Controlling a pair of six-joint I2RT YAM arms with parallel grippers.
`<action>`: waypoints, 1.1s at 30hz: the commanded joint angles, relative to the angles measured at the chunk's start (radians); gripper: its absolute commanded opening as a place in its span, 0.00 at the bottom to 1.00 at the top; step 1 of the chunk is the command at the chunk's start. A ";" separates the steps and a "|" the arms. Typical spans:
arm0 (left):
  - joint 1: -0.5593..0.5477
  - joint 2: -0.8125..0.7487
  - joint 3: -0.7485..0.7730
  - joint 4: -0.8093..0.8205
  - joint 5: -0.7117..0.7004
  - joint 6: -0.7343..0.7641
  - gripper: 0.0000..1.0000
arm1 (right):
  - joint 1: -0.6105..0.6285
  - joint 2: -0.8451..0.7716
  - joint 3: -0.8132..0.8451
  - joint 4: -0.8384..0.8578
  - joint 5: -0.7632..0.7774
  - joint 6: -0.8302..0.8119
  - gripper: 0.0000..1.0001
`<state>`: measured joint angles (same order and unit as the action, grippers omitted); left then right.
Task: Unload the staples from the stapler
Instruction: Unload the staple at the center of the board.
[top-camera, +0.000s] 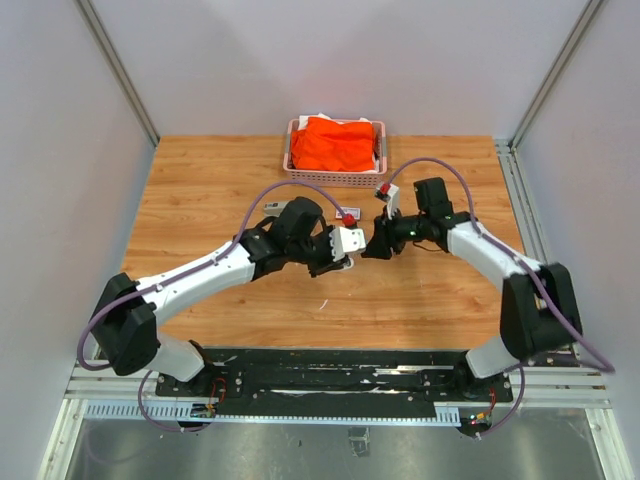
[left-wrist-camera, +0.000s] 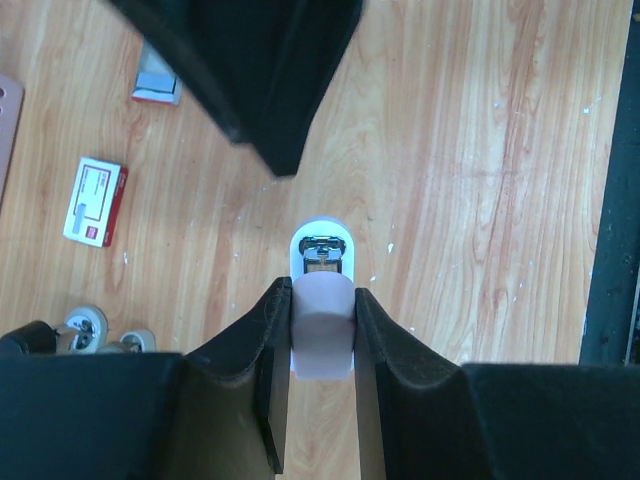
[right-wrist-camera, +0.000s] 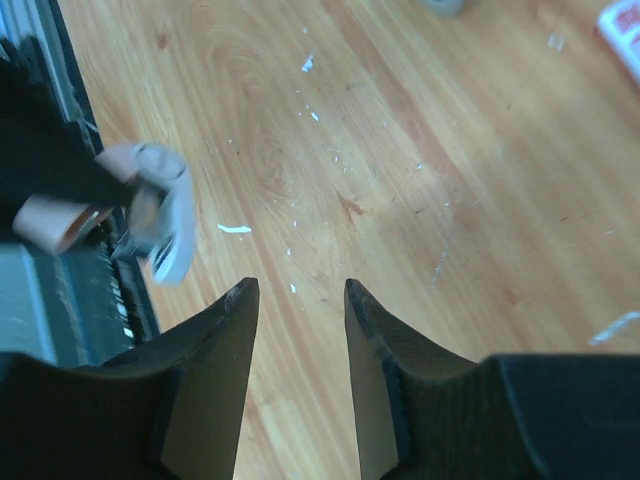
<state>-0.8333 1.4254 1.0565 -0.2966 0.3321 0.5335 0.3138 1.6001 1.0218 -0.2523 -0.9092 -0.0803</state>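
Left wrist cam: my left pincer (left-wrist-camera: 320, 296) clamps the stapler (left-wrist-camera: 322, 335), right pincer (right-wrist-camera: 298, 292) hangs half open, empty, above scattered white bits.

Orange cloth (top-camera: 333, 143) fills pink basket (top-camera: 335, 181).

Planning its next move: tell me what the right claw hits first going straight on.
Probably the wooden table, among scattered white bits; the right claw points at it. The stapler is held off to the side, though depth is unclear.
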 joint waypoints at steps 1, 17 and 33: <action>0.059 -0.023 0.052 -0.056 0.102 0.002 0.00 | -0.014 -0.225 -0.143 0.101 0.035 -0.373 0.42; 0.108 0.071 0.140 -0.161 0.253 -0.050 0.00 | 0.266 -0.526 -0.466 0.325 0.270 -1.314 0.68; 0.110 0.095 0.111 -0.099 0.316 -0.125 0.00 | 0.412 -0.447 -0.636 0.789 0.521 -1.148 0.56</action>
<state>-0.7277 1.5238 1.1744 -0.4484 0.6075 0.4450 0.7094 1.1450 0.4030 0.3759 -0.4530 -1.2861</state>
